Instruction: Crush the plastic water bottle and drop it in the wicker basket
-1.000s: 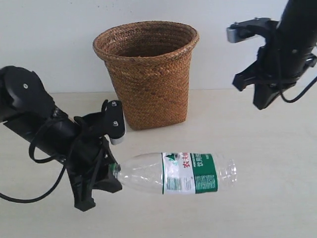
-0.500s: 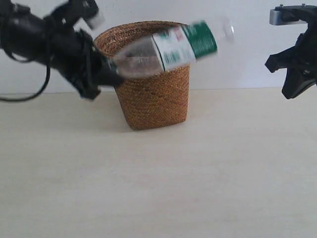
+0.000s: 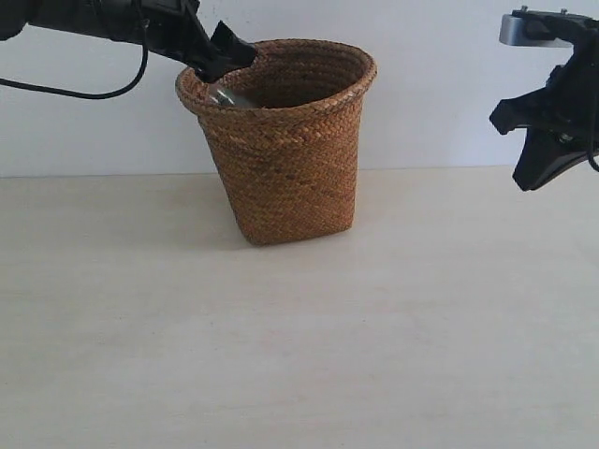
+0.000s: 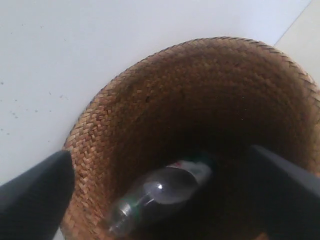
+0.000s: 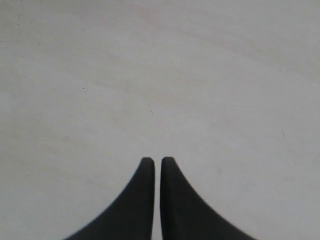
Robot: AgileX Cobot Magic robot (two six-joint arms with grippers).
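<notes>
Plastic water bottle lies inside the wicker basket, neck end nearer the rim (label end deeper). Left hand sits at the basket's rim, fingers spread wide, holding nothing. Right hand hangs above the surface, fingers nearly touching, empty.

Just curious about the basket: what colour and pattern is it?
The wicker basket is brown, woven, with a braided rim; clearest in the exterior view.
</notes>
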